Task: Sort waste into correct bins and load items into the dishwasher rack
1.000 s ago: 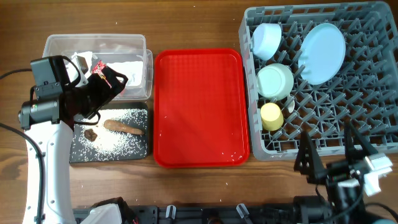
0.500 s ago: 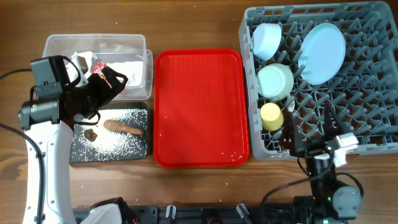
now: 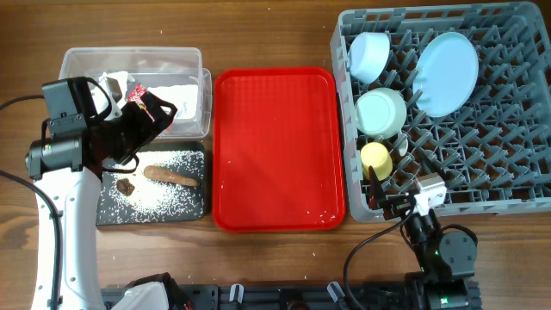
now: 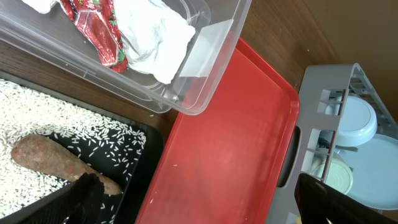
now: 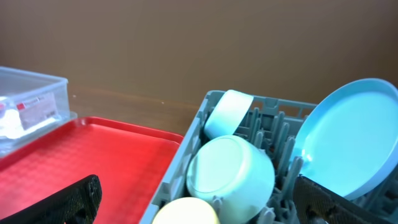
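Observation:
The clear tub holds the white tissue and the red wrapper. The black tray holds the rice crumbs and the brown stick. My left gripper hovers over the gap between tub and tray, open and empty. The grey rack holds the plate, two bowls and the yellow cup. My right gripper is open and empty at the rack's front left corner. The spoon is not clearly visible.
The red serving tray lies between the bins and the rack, with only a few specks on it. A small dark bit lies in the black tray. Both arm bases stand at the table's front edge.
My right arm has swung from the front right of the table leftward to the rack's front left corner. The left arm and all objects have not moved.

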